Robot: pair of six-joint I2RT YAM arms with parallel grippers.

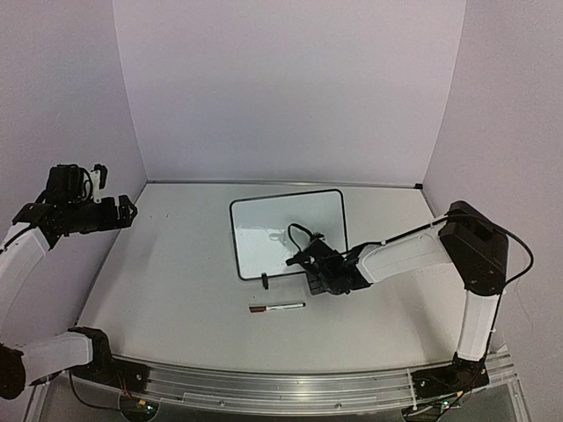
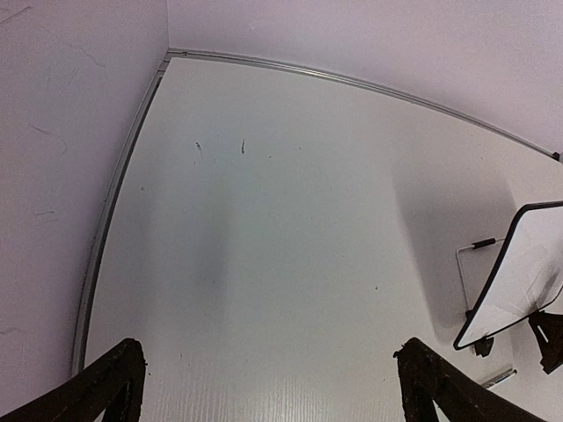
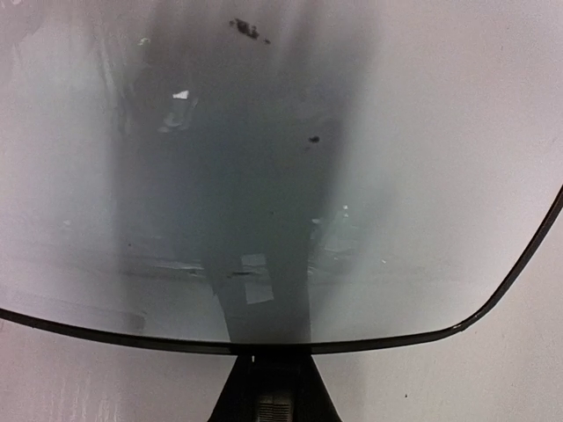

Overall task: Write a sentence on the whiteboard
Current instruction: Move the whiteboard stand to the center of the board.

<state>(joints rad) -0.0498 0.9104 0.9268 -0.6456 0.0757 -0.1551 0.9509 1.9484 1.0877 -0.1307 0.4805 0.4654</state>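
A: Overhead view, and the whiteboard [image 1: 288, 230] sits dead centre of the table [image 1: 176, 281], black frame all round and one clip foot [image 1: 264, 281] showing at its lower left corner.

B: The right gripper [image 1: 303, 262] is tight against the board's lower edge, just right of that foot. Jaws clenched together!

A: Is it pinching the frame?

B: I cannot tell. From the right wrist, the closed tip [image 3: 271, 387] meets the curved black frame at bottom centre. Glossy white fills everything above it, with the arm's dark reflection running up the middle.

A: Any ink?

B: A few dark specks [image 3: 246, 28] near the top of that frame.

A: And the marker [image 1: 276, 308]?

B: Flat on the table below the board, lower centre, with nothing touching it.

A: Left side now.

B: The left gripper [image 1: 126, 211] hangs at the far left, well apart from the board. Its fingers [image 2: 114, 387] are spread wide at the bottom corners of its own view, jaws released and holding nothing. The board shows at that view's right edge, looking propped at a tilt.
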